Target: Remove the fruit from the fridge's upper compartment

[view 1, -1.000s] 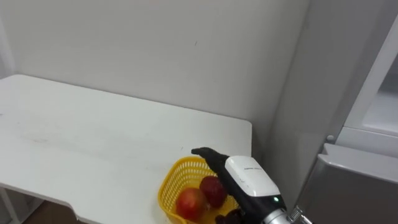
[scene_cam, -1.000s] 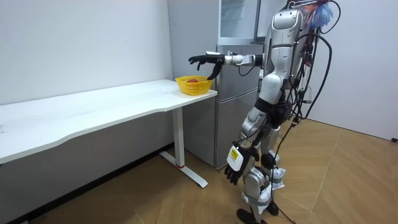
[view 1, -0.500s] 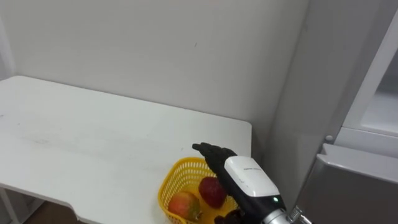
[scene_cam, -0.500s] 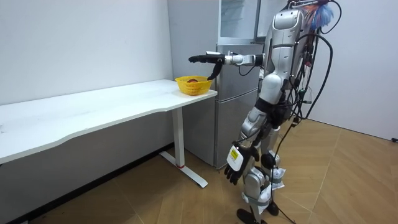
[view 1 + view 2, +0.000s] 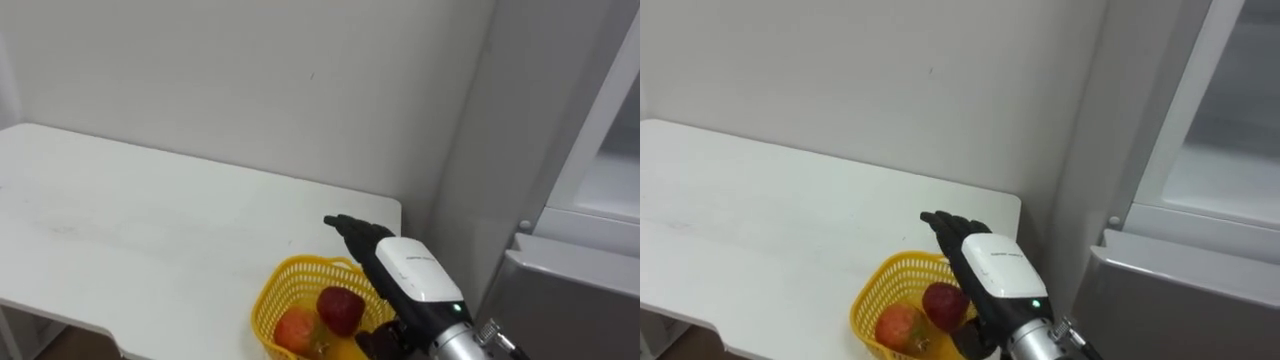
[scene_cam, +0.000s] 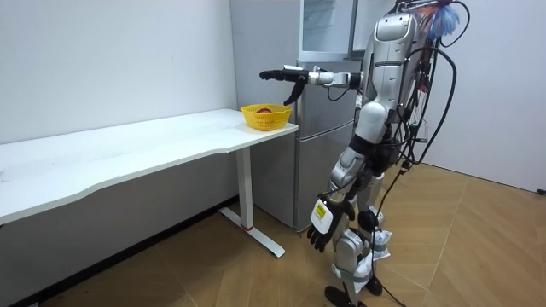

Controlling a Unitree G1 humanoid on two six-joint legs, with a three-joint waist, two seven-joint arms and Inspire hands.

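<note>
**Fruit in the basket, right hand empty above it**

Your right hand [image 5: 362, 234] holds nothing. Its fingers are stretched out straight and it hovers above the far rim of the yellow basket [image 5: 272, 290], touching neither the basket nor the fruit. The basket sits at the corner of the white surface [image 5: 150, 220], just beside the fridge [image 5: 560, 290]. A red apple [image 5: 340, 308] and an orange-red fruit [image 5: 297, 330] lie in it, touching each other. I cannot tell which of them came out of the fridge, but neither hand is carrying anything.

The retrieval looks all but finished: the fruit is delivered and let go. What seems left is to draw the arm back. The upper compartment also appears to stand open, so its door probably needs shutting.

Your left hand [image 6: 321, 228] hangs loose by the thigh in the room view, fingers relaxed.

Compared with a second ago, the right hand has risen and reached further over the basket towards the wall. Its fingers drooped down over the fruit then and are now level and straight. The orange-red fruit has rolled a little towards the basket's near left side. The apple and the basket have stayed where they were.
</note>
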